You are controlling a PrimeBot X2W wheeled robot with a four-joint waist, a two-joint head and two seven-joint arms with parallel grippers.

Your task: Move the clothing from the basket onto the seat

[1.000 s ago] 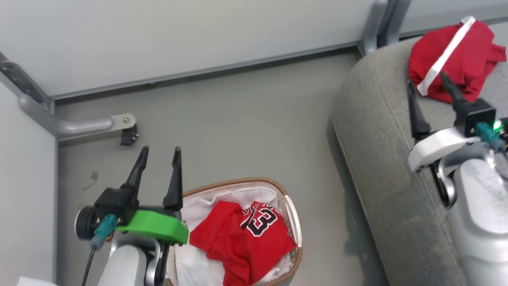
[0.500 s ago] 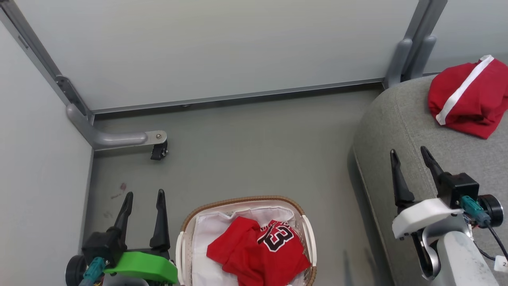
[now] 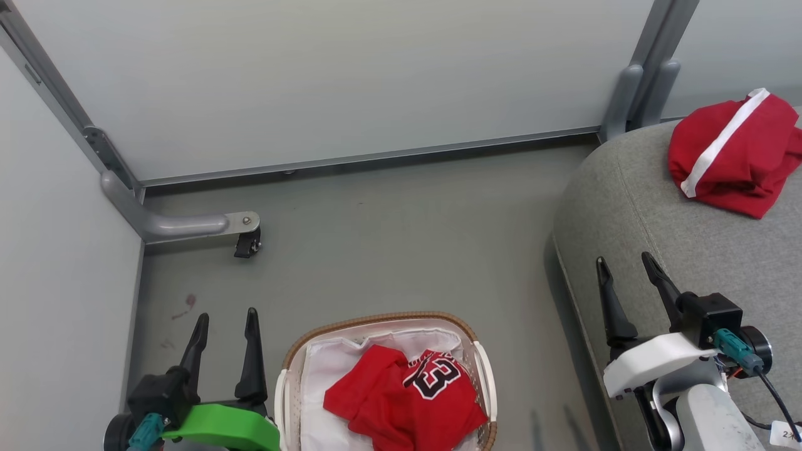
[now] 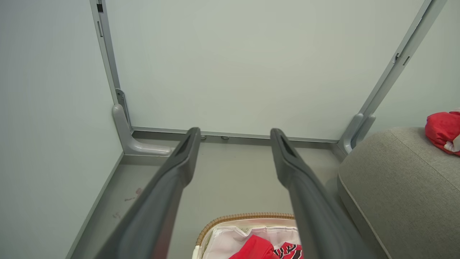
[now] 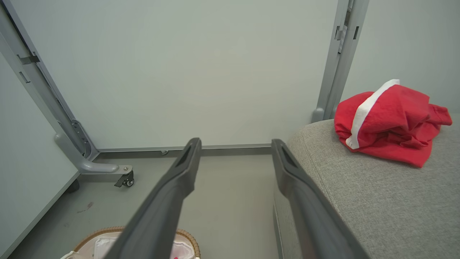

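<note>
Red cloth lies in two places. The striped garment [image 3: 730,156] is bunched on the seat [image 3: 651,219] near its far corner, and the jersey [image 3: 407,401] with the 23 is crumpled in the basket [image 3: 376,318] on the floor [image 3: 388,250], on top of the white liner [image 3: 326,369]. By my reckoning half the job is done and the jersey is what remains. The basket stands low between my arms and close to the seat, which keeps the carry short. My left claw [image 3: 227,314] hangs just beside the basket's left rim, fingers spread wide and holding nothing. My right claw [image 3: 623,258] hovers above the seat's near edge, equally wide and empty, well apart from the striped garment. Both point away from me at the wall panel, not down at the cloth, so I read this as a pause between picks, not a reach. The jersey is heaped in the middle with raised folds, a good place to pinch soft fabric. The liner lies right under it, so a deep bite could drag the liner out too. Either claw would have to tip downward first, and the left one is nearer.
</note>
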